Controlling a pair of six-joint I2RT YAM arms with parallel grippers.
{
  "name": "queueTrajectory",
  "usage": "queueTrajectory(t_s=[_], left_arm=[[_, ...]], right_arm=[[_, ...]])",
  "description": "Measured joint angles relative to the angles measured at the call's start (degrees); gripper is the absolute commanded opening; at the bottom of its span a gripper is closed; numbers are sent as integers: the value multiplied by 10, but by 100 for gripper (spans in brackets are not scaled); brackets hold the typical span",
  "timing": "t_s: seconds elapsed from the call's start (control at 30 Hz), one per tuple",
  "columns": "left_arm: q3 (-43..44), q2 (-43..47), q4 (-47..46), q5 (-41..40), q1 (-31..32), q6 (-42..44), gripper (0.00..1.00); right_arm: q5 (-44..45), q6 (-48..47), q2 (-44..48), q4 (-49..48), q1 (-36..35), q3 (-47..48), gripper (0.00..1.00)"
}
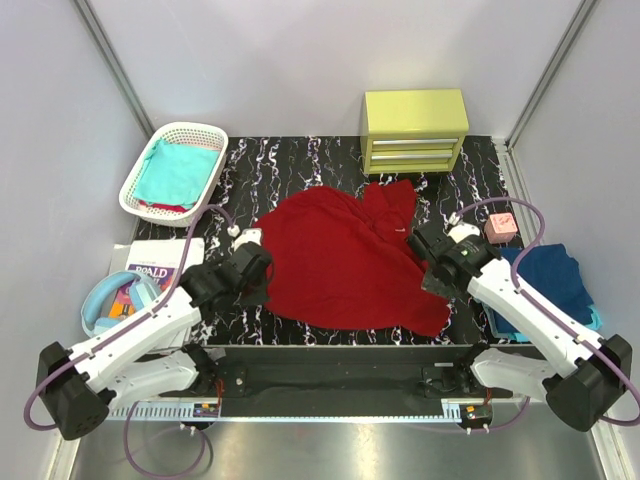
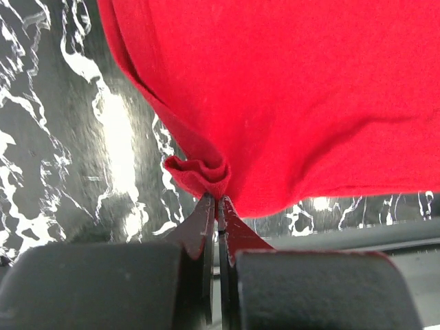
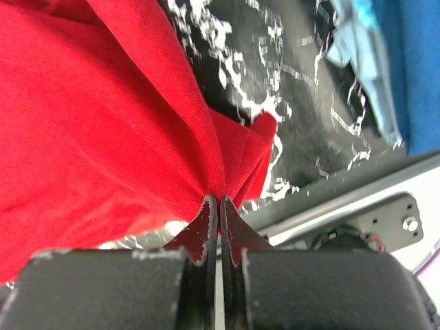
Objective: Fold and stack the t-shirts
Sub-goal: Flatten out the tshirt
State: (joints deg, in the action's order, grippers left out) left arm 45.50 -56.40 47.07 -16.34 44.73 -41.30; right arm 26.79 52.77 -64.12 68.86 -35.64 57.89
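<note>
Lying mid-table: dark red t-shirt (image 1: 345,260), spread loose and rumpled on the black marbled table (image 1: 300,160), between the two arms
Left claw: left gripper (image 2: 217,201) at the shirt's left near edge, jaws pressed together and pinching a small bunched fold of red hem
Right claw: right gripper (image 3: 218,201) at the shirt's right edge, jaws pressed together and pinching a gathered fold of the red cloth
Cloth at the claws: drawn up into creases that run from each pinch into the body of the shirt
Far left corner: white lattice basket (image 1: 140,190), with a teal t-shirt (image 1: 178,170) lying inside
Right edge: navy t-shirt (image 1: 550,275), folded, lying over a light blue t-shirt (image 3: 357,48) that shows at its rim
Right, far of the navy shirt: small pink block (image 1: 500,227), apart from the red cloth
Far side, right of centre: yellow-green drawer unit (image 1: 415,128), the red shirt's far tip just in front of it
Near left: book (image 1: 150,262) and blue headphones (image 1: 110,300), beside the left arm
</note>
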Motion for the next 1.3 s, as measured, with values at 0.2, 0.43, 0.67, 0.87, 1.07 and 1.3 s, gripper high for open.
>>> queueTrajectory(t_s=[0.2, 0.43, 0.67, 0.87, 1.07, 1.3], left_arm=[[-16, 10, 16, 26, 4, -27, 19], [-6, 13, 45, 37, 7, -33, 98], [190, -30, 54, -50, 1, 35, 99], [266, -140, -46, -45, -94, 109, 97], [265, -302, -118, 3, -163, 143, 88], [283, -422, -155, 59, -163, 159, 81]], right_arm=[[-30, 29, 14, 33, -4, -30, 3], [-34, 36, 34, 52, -5, -19, 63], [34, -53, -50, 36, -6, 190, 76], [41, -147, -159, -66, 40, 278, 70], [0, -200, -289, -157, 134, 281, 68], [-29, -235, -450, -208, 155, 327, 66]])
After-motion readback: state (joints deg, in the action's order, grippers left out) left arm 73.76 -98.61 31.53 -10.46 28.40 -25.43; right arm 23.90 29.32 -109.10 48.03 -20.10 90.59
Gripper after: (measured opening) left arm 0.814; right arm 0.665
